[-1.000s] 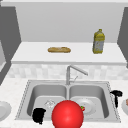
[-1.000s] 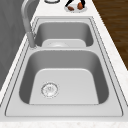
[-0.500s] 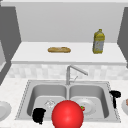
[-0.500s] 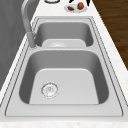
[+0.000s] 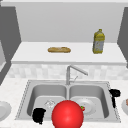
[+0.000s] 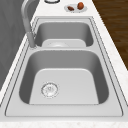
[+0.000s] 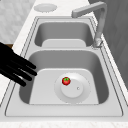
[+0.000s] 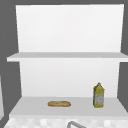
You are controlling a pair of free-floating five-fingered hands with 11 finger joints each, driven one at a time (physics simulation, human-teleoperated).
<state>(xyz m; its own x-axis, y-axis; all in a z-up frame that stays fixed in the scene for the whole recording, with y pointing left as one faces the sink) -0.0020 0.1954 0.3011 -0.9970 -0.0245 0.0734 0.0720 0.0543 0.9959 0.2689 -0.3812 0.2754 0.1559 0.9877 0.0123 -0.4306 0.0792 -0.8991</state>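
In the front view a big red ball sits low in the middle, in front of the double sink. My left hand is a dark shape just left of the ball, by the left basin's front rim. My right hand hangs by the sink's right rim. The right side view has this hand reaching in from the left with straight fingers over the near basin's front edge, holding nothing. A white plate lies in that basin with a small tomato on it.
The faucet stands behind the divider. A shelf above carries a bread loaf and a yellow bottle. Plates rest on the counter at the left and right, the right one with brown food.
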